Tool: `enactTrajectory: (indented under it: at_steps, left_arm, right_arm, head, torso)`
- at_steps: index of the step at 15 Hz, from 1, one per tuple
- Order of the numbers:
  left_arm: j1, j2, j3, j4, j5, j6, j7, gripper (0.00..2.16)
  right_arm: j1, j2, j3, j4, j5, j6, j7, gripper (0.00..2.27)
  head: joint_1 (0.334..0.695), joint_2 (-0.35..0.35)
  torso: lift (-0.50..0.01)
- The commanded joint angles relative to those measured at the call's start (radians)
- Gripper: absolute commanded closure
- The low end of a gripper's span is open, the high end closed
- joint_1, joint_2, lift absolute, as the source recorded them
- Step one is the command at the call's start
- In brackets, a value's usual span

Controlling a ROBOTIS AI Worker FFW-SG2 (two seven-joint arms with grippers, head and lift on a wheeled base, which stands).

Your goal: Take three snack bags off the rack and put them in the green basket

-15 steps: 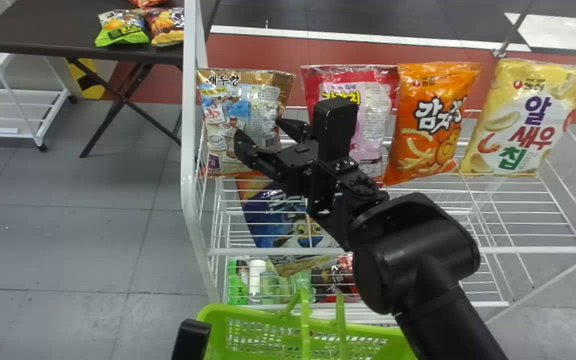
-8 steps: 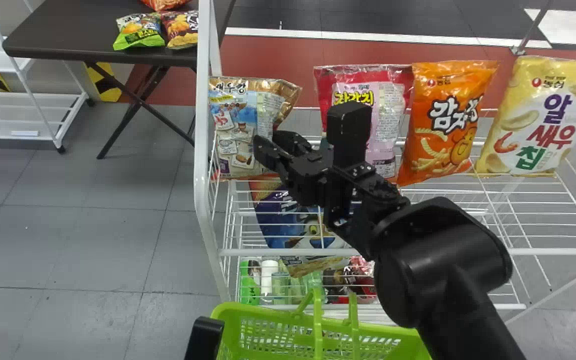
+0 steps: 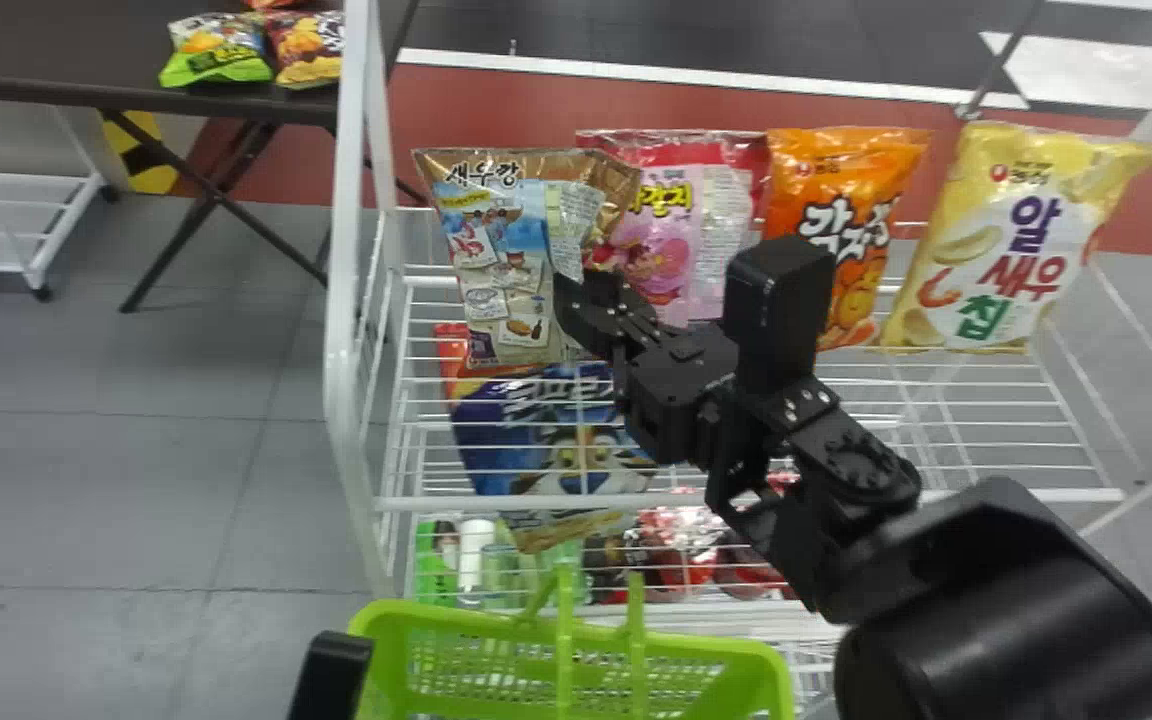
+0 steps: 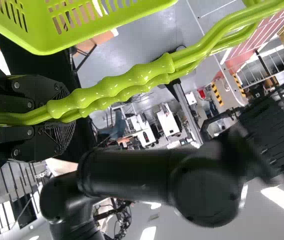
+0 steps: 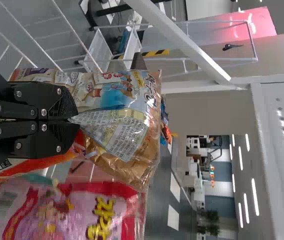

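Brown bag (image 3: 496, 250) shifted toward pink bag (image 3: 721, 230), pinched by right gripper (image 3: 584, 292), arm (image 3: 996, 610) slanting over rack (image 3: 341, 300); left gripper (image 3: 330, 675) clasps basket handles (image 4: 127, 85).

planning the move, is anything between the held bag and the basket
Yes: in the head view, the rack's front rail crosses between the bag and the basket, whose raised handles may also hinder it.

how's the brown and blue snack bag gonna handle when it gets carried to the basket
The bag should be floppy, as its wrapper gathers into folds where the right end effector pinches it. It is probably light for its size, being a snack bag. Its glossy wrapper might slip a little in the grip.
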Motion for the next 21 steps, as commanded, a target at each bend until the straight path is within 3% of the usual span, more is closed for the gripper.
enactTrajectory:
  at_steps: [1,5,9,10,12,13,14,17,21]
  left_arm:
    - [-0.004,-0.004,0.0,0.001,0.0,-0.001,0.003,1.24]
    - [-0.004,-0.028,0.012,0.001,-0.008,0.002,0.005,1.24]
    - [0.0,-0.05,0.023,0.001,-0.02,0.002,0.009,1.24]
    - [0.0,-0.053,0.025,-0.001,-0.022,-0.001,0.011,1.24]
    - [-0.007,-0.057,0.025,0.001,-0.025,-0.001,0.031,1.24]
    - [-0.009,-0.057,0.025,0.001,-0.025,-0.001,0.032,1.24]
    - [-0.01,-0.06,0.025,0.001,-0.025,-0.001,0.034,1.24]
    - [-0.01,-0.062,0.017,-0.002,-0.025,-0.004,0.032,1.24]
    - [0.004,-0.06,0.012,-0.024,-0.026,-0.004,0.032,1.24]
  right_arm:
    - [0.123,-0.054,-0.095,-0.173,-0.033,0.071,0.002,2.14]
    - [0.313,-0.136,-0.351,-0.409,-0.201,0.273,0.043,2.14]
    - [0.487,-0.143,-0.56,-0.527,-0.258,0.365,0.095,2.14]
    - [0.525,-0.122,-0.612,-0.544,-0.273,0.368,0.118,2.14]
    - [0.542,0.038,-0.715,-0.595,-0.273,0.549,0.304,2.14]
    - [0.519,0.091,-0.751,-0.612,-0.275,0.681,0.378,2.14]
    - [0.499,0.107,-0.79,-0.623,-0.3,0.838,0.422,2.14]
    - [0.499,0.107,-0.814,-0.603,-0.335,1.021,0.436,2.14]
    - [0.491,0.104,-0.69,-0.498,-0.335,1.021,0.434,2.14]
  head:
    - [0.695,-0.202]
    - [0.695,-0.35]
    - [0.695,-0.35]
    - [0.695,-0.35]
    - [0.695,-0.35]
    - [0.695,-0.35]
    - [0.695,-0.35]
    - [0.695,-0.35]
    - [0.695,-0.35]
  torso:
    - [-0.022]
    - [-0.022]
    - [-0.022]
    - [-0.022]
    - [-0.022]
    - [-0.022]
    - [-0.022]
    - [-0.022]
    - [-0.022]
